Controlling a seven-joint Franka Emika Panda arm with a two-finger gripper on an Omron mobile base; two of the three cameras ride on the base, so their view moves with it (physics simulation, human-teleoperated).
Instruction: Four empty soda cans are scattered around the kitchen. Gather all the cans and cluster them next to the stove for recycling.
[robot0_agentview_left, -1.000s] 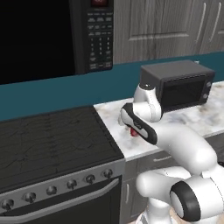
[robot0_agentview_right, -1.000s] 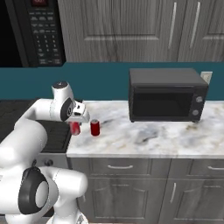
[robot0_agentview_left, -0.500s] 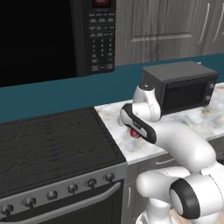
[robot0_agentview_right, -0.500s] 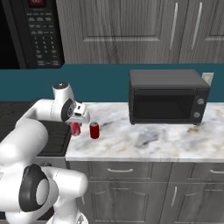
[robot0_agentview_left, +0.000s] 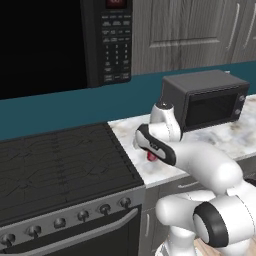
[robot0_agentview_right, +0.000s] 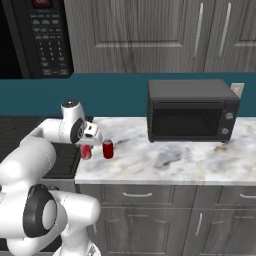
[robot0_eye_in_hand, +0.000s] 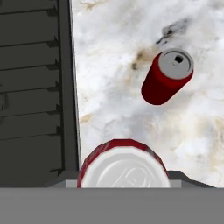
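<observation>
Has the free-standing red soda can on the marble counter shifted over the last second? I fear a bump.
No. The free-standing red soda can stands at the same spot left of the boxy black countertop microwave.

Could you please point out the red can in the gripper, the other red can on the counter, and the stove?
held red can (robot0_eye_in_hand: 124, 168), hand view, silvery top.
second red can (robot0_agentview_right: 107, 149), right base view, red side.
stove (robot0_agentview_left: 60, 165), left base view, dark grates.

Legible text: none. Keypad microwave (robot0_agentview_left: 112, 40): rows of pale button markings and a red display, too small and blurred to read. Red soda cans (robot0_eye_in_hand: 167, 77): no readable brand.
</observation>
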